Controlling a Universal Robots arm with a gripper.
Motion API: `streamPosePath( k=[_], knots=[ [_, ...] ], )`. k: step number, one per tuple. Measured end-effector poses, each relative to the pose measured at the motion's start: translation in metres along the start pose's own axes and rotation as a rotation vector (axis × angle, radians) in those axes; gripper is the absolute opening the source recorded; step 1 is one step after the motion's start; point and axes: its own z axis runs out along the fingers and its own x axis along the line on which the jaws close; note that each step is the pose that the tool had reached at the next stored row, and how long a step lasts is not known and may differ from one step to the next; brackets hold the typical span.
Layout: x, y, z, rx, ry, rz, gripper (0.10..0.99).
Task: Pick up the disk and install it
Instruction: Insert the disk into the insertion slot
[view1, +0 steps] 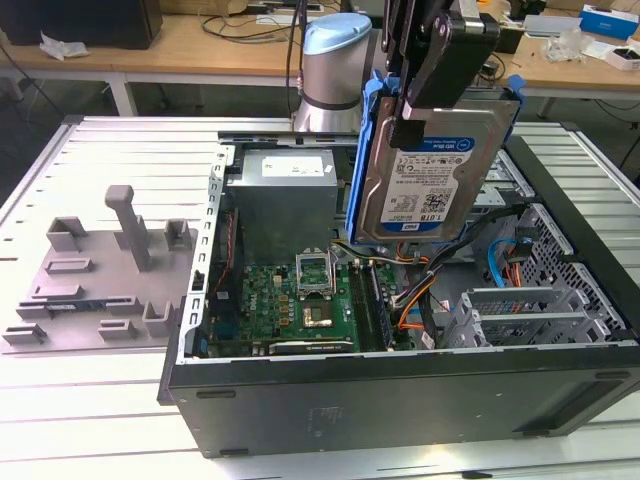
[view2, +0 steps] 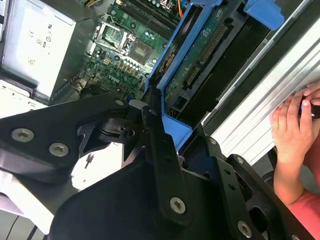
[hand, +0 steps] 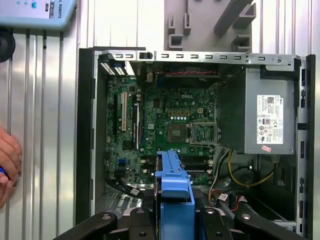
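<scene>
The disk (view1: 432, 175), a silver hard drive with a blue-and-white label in a bright blue carrier bracket, hangs upright in the air over the open computer case (view1: 400, 395). My gripper (view1: 412, 118) is shut on its upper edge, one black finger lying across the labelled face. In the second wrist view the disk (view2: 199, 60) shows its green circuit-board side, with the black fingers (view2: 159, 145) clamped on the blue bracket. The first wrist view looks straight down past the bracket edge of the disk (hand: 174, 192) onto the motherboard (hand: 165, 125).
Inside the case are a grey power supply (view1: 282, 200), the motherboard (view1: 300, 300), cables and a grey drive cage (view1: 520, 310) toward the exterior view's right. A grey fixture (view1: 110, 260) lies at the exterior view's left. A person's hand (view2: 292, 125) rests on the ribbed table beside the case.
</scene>
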Motion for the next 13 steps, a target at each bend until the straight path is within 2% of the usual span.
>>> streamPosePath(
  k=[3, 7, 13],
  knots=[
    [0.0009, 0.0011, 0.0003, 0.001, -0.0012, 0.000, 0.369],
    [0.0087, 0.0018, 0.0028, 0.007, -0.0086, 0.000, 0.369],
    [0.0203, 0.0017, 0.0060, 0.008, -0.0143, 0.003, 0.369]
  ],
)
